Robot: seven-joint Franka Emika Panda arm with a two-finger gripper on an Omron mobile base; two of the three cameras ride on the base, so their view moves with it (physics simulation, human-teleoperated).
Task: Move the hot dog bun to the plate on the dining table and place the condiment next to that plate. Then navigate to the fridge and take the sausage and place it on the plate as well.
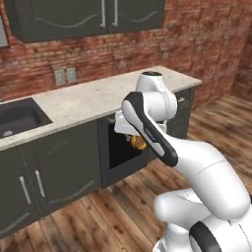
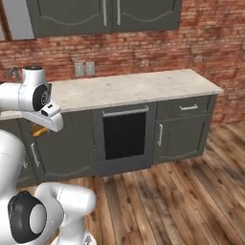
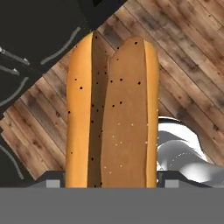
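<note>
Hot dog bun [image 3: 111, 113] is the one task thing in sight, though the biggest things come first. Brick wall [image 2: 191, 43] fills the upper part of both base views, with dark upper cabinets [image 1: 88, 17] along the top edge. Below runs the bench [image 2: 129, 88], its beige speckled top crossing the middle of the frame over dark grey doors and drawers and a black oven front [image 2: 123, 136] at centre. A dark sink [image 1: 17, 118] sits at the left edge of the left base view. Wooden plank floor [image 2: 182, 201] takes the lower part of each picture.

The bun stands tall in the centre of the hand view — tan, split, speckled with dark seeds — its lower end between the two finger tips, floor planks behind it. The jaws are closed on the bun. In the left base view it shows as a small orange patch [image 1: 138, 142] at centre, just behind the white forearm, in front of the oven opening; in the right base view it peeks out at the left edge [image 2: 39, 130], under the hand.
</note>
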